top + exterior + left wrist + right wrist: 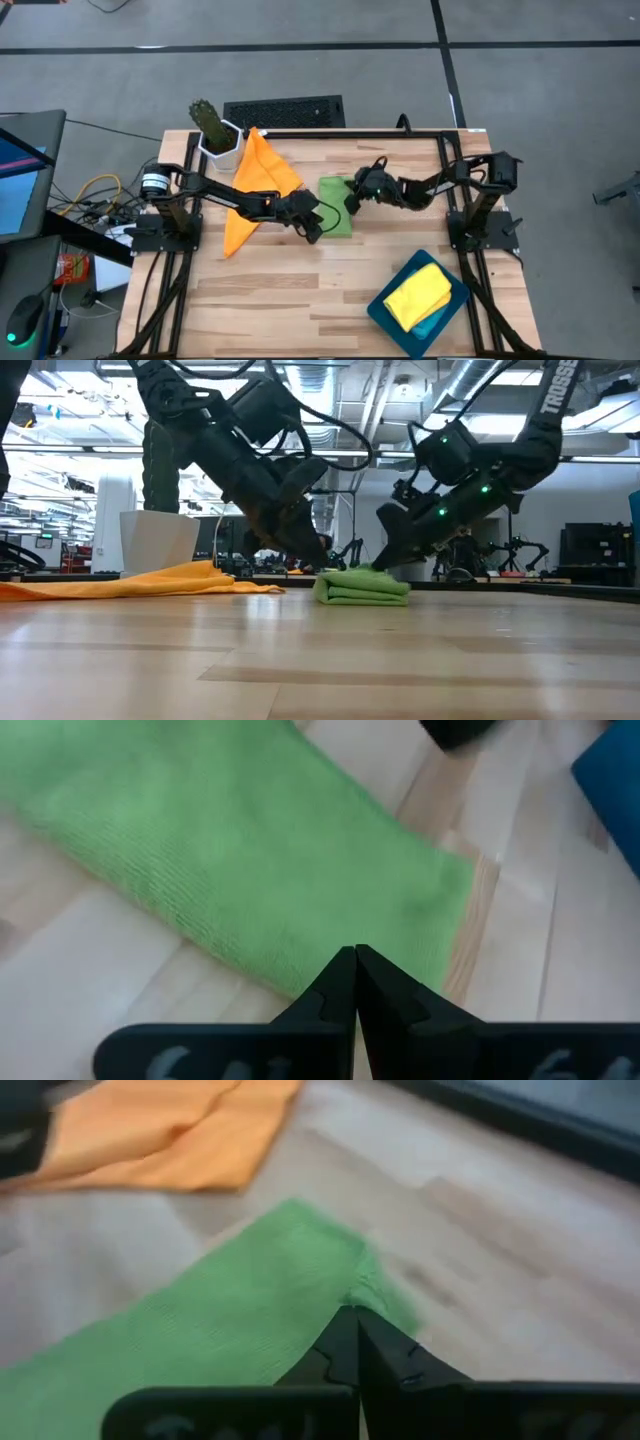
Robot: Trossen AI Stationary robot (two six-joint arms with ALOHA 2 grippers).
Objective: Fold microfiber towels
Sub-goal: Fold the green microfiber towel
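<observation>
Wooden table (300, 300) carries my folded green towel (337, 190); left gripper (312, 232) clenched at its near edge, right gripper (352, 201) pinching its far corner.

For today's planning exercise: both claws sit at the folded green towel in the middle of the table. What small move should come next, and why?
Probably open the right claw, then lift both claws clear. The green towel already lies folded, and the left claw and right claw are shut at opposite edges, the right pinching a corner, the left seemingly holding nothing. The orange towel lies unfolded beside it.

one word reads clearly — "trossen", in white letters. it runs down the right arm (556, 400) in the low view.
</observation>
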